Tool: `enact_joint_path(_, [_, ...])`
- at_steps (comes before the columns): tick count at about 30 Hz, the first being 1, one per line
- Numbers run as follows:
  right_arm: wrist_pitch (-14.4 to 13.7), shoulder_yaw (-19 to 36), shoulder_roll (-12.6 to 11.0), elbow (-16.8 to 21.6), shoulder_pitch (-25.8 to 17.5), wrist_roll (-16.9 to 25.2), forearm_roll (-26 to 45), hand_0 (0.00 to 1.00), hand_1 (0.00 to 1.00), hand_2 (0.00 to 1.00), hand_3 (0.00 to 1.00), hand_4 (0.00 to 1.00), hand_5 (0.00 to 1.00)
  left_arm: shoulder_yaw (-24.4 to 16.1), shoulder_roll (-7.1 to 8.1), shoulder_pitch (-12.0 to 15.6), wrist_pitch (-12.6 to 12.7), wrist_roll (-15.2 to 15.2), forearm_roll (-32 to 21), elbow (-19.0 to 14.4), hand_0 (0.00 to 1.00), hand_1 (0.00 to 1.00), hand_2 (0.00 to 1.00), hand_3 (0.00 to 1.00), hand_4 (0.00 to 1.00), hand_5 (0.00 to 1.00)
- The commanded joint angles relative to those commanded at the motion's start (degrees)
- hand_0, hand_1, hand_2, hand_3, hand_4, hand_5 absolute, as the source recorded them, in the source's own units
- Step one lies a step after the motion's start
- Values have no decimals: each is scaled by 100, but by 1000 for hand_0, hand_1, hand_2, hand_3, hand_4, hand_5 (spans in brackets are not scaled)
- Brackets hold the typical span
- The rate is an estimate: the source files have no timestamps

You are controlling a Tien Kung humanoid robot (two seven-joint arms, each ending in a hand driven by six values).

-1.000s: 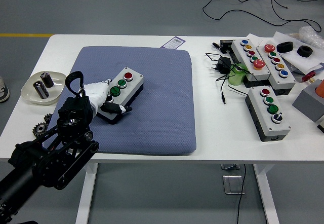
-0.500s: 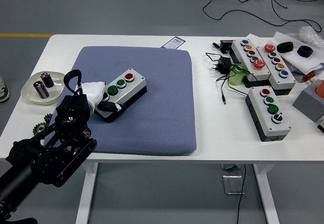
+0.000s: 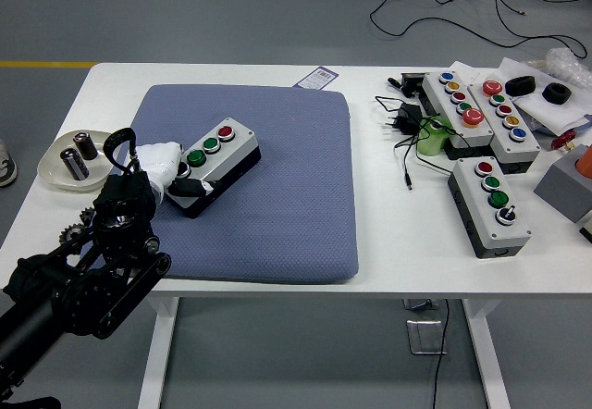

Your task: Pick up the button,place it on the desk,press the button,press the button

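Head view has the robot's black left arm coming in from the lower left, its white-gloved left hand (image 3: pixel 166 170) clamped on the near end of a grey and black 4-button control box (image 3: pixel 211 155). That box carries 1 red, 2 green and 1 dark button and sits tilted on the left half of a blue-grey quilted pad (image 3: pixel 277 187), which covers the middle of the white table (image 3: pixel 388 252). Just left of the pad, a shallow cream dish (image 3: pixel 57 170) holds 2 small dark cylinders. Over on the right side, well apart from the hand, another grey box (image 3: pixel 490 207) lies near 2 longer multi-button boxes (image 3: pixel 481 111) and a tangle of black cable (image 3: pixel 404 141).
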Motion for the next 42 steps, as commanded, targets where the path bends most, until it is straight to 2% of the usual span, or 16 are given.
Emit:
enact_joint_path(4, [-1,18,3,0,4,-1,-12,672,645,690,635,312,190,82,97,-35,72,-228,0,56,25,100,187,307,769,428])
enact_joint_path(8, [-3,37,6,0,8,-2,-25,672,645,690,635,312,190,217,222,-86,198,-740,0,127,25,100,187,307,769,428])
enact_joint_path(15, [-4,75,7,0,14,-3,-61,672,645,690,635,312,190,431,464,-205,511,-1752,0,205,29,96,185,302,762,437])
enact_joint_path(17, [-5,79,7,0,14,-4,-61,672,646,690,635,312,191,499,562,-273,601,-2136,0,212,31,98,178,298,761,430])
enact_joint_path(21, [-4,89,8,0,13,-7,-75,672,646,690,635,312,191,610,701,-388,655,-2851,0,228,31,98,178,298,761,430])
enact_joint_path(22, [-4,92,7,0,13,-7,-79,672,646,690,635,312,191,647,735,-417,659,-3032,0,229,29,96,158,286,781,456])
enact_joint_path(25, [-4,94,7,0,16,-8,-78,672,646,690,635,312,191,784,825,-504,679,-3438,0,227,29,96,158,286,781,456])
enact_joint_path(27, [-4,93,8,0,17,-11,-76,672,646,690,635,312,191,913,887,-567,683,-3637,0,215,29,96,158,286,781,456])
enact_joint_path(28, [-3,89,8,0,17,-12,-73,672,646,690,635,312,191,977,914,-594,692,-3698,0,210,28,94,150,281,805,489])
enact_joint_path(36, [-1,76,7,0,19,-13,-62,672,646,690,635,312,191,1304,1060,-764,769,-3983,0,177,29,94,153,286,817,488])
enact_joint_path(42, [1,69,8,0,20,-15,-63,672,646,690,635,312,191,1578,1135,-938,951,-4342,0,259,45,114,161,291,852,528])
